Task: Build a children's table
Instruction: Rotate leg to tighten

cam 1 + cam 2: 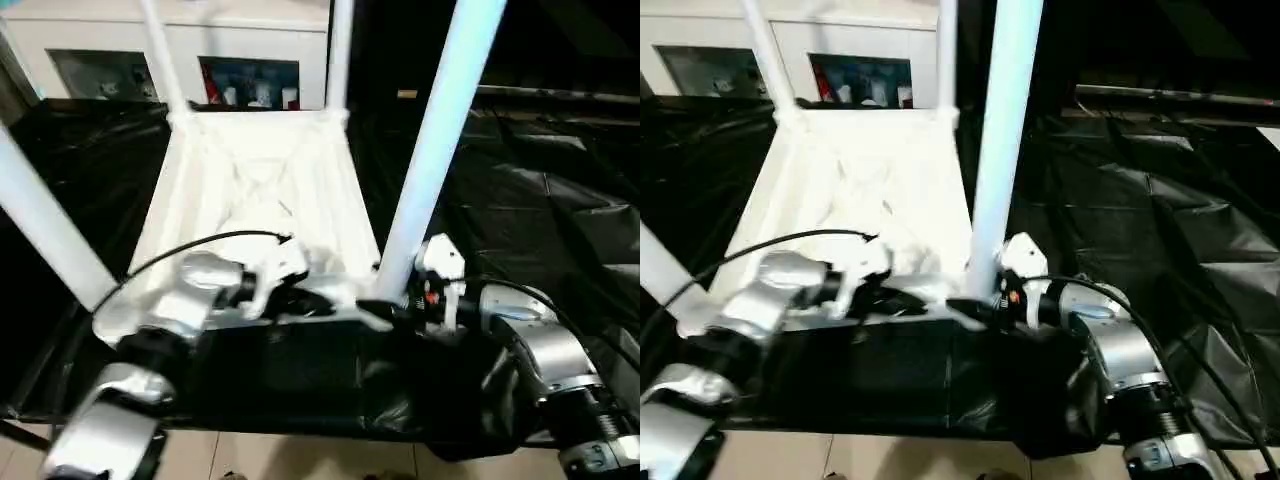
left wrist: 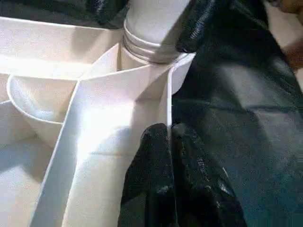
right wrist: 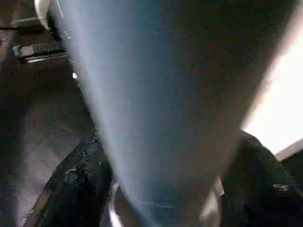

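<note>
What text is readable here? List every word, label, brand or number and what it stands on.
None can be read.
Table: plain white, no print.
Legs: plain white, no print.
Cabinet shelves behind the table: coloured items, any labels too blurred to read.
Black sheet: no print.
</note>
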